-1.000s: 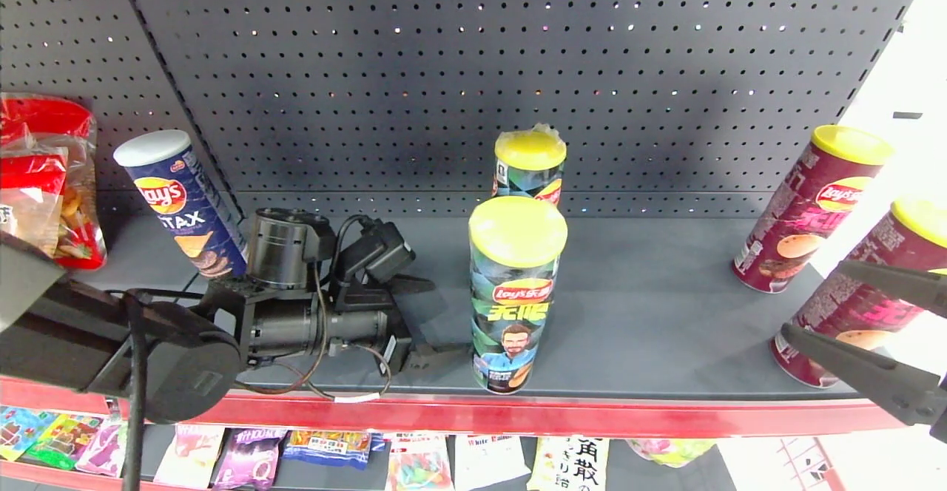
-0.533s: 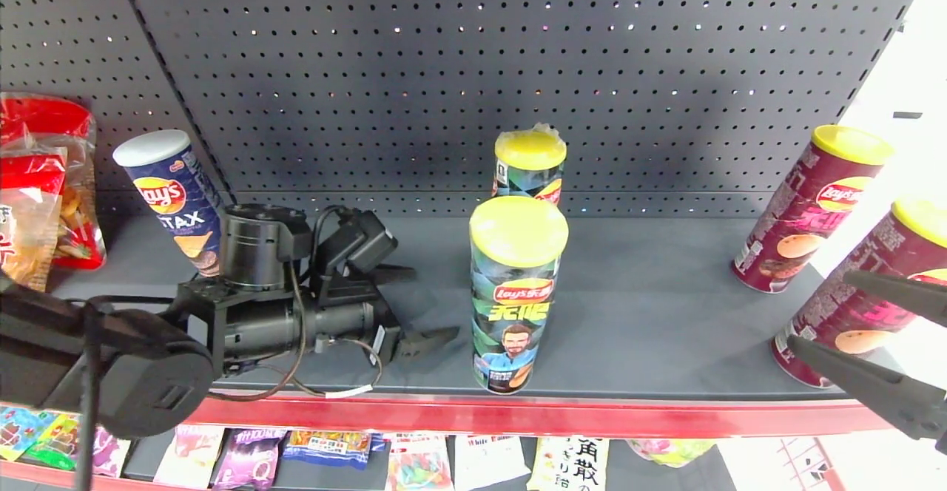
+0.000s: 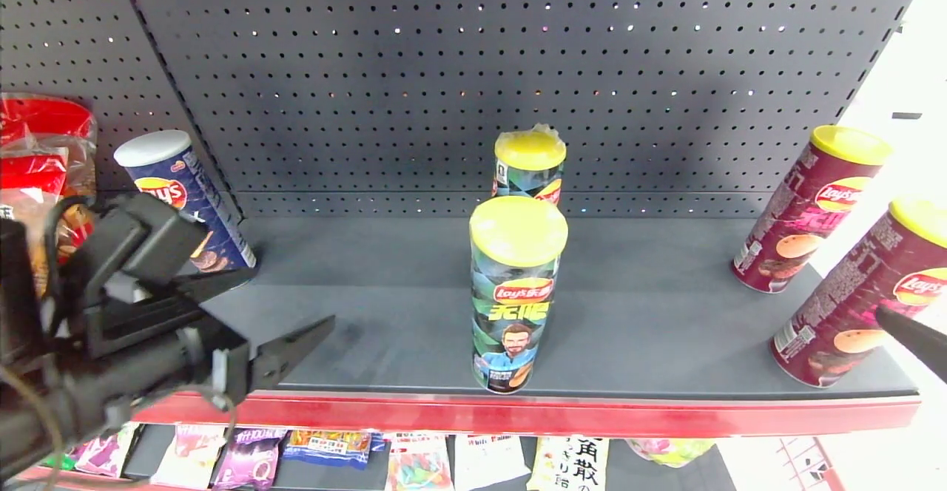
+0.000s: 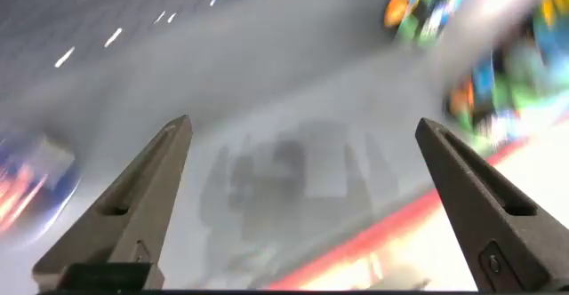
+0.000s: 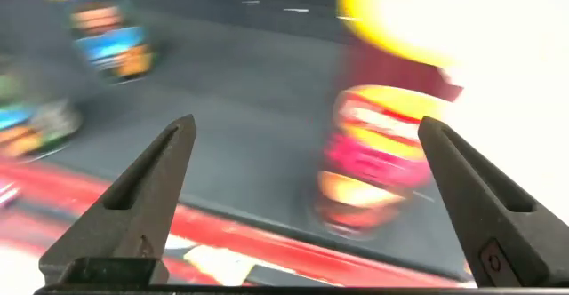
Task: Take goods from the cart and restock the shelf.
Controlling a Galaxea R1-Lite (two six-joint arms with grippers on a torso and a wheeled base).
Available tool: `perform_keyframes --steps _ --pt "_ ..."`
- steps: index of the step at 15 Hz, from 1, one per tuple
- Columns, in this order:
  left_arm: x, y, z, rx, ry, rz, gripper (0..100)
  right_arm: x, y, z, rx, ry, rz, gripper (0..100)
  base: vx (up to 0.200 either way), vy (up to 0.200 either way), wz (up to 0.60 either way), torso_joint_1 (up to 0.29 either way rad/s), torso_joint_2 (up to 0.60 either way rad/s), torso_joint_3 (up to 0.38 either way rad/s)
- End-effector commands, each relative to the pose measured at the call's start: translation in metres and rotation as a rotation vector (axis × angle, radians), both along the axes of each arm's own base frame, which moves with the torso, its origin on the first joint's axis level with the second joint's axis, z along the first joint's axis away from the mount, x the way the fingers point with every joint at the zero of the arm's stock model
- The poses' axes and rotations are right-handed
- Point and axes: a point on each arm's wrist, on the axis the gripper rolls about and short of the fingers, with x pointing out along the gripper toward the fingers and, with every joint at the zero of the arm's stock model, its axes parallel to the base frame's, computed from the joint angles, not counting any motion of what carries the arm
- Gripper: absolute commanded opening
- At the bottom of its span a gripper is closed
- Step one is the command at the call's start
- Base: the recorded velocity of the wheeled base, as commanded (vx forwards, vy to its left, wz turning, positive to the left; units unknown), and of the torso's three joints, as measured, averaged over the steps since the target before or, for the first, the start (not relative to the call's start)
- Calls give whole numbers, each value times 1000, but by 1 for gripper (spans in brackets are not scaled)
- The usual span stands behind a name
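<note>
Left gripper (image 4: 302, 126) and right gripper (image 5: 306, 122) flank the green can (image 3: 516, 299), jaws apart and empty; a careless swing could topple it.

Hard white glare floods the head view's right edge, bleaching the nearest maroon can (image 3: 843, 306), which leans outward with lens bend. Pegboard (image 3: 444, 69) dim, pinpricks of light through its holes. Soft shadows on shelf deck (image 3: 651, 306). Both wrist views streaked by motion.

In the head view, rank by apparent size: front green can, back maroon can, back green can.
1. front green can, nearest the camera.
2. back maroon can, slightly smaller.
3. back green can, half hidden behind the front one; true sizes stay unsure.
</note>
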Motion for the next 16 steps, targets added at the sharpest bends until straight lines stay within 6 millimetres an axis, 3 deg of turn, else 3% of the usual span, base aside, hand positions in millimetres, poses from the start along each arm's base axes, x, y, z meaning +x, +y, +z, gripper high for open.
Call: perform_keyframes --steps 1,4,7,14,16 --pt "-88 49 31 -30 -99 103 100 -7 -8 2 2 -29 -108 100 0 0 0 0 0 0" --pt "-118 68 12 -39 -172 251 100 -16 -7 -5 4 -36 -122 100 0 0 0 0 0 0" --pt "-135 76 2 -11 -222 293 100 -25 -5 -16 -4 -29 -123 100 0 0 0 0 0 0" --pt "-146 80 -1 -12 -244 312 100 -28 -5 -15 -20 -18 -125 100 0 0 0 0 0 0" --pt "-147 80 -1 -10 -243 318 100 -27 -5 -16 -25 -13 -124 100 -200 0 0 5 5 7"
